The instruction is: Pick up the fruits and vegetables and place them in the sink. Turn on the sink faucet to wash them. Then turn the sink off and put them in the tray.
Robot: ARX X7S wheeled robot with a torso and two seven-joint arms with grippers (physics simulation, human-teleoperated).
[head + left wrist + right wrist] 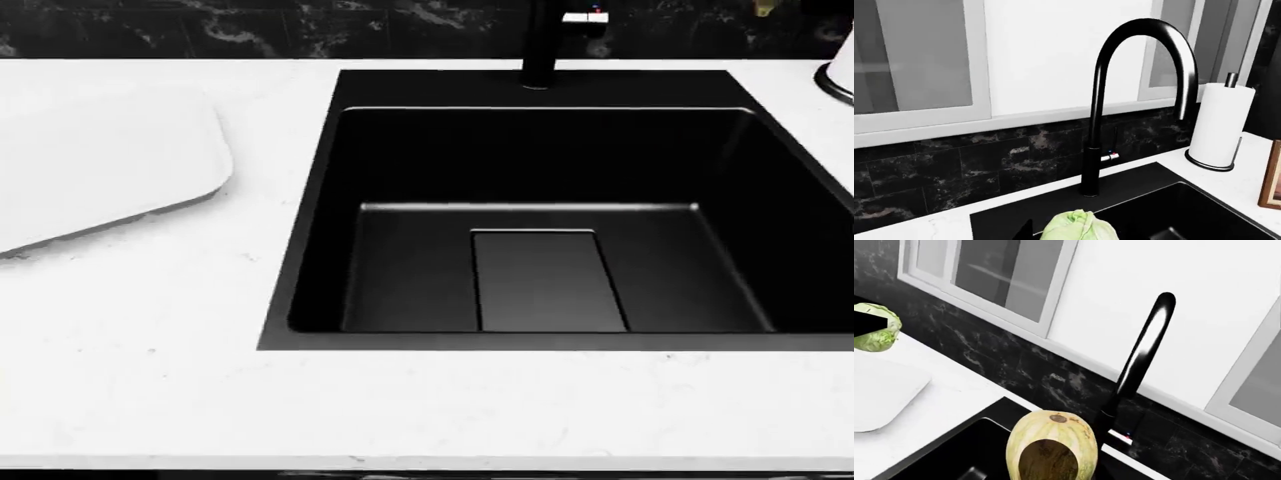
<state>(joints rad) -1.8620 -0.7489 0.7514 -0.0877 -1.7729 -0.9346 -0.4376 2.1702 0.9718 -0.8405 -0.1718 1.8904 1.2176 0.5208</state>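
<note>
My head view shows the matte black rectangular sink [534,215] and the white tray to its left — my wrists reveal the pale green leafy cabbage [1079,227] and yellowish-tan pear-shaped squash [1052,450] close before them, up in the air, my jaws' grip unclear.

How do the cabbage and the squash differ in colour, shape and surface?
The cabbage is pale green; the squash is yellowish-tan with green streaks. The cabbage is a round, leafy, wrinkled ball; the squash is longer, smooth and faintly ribbed, with a brown stem scar. Both are up in the air.
</note>
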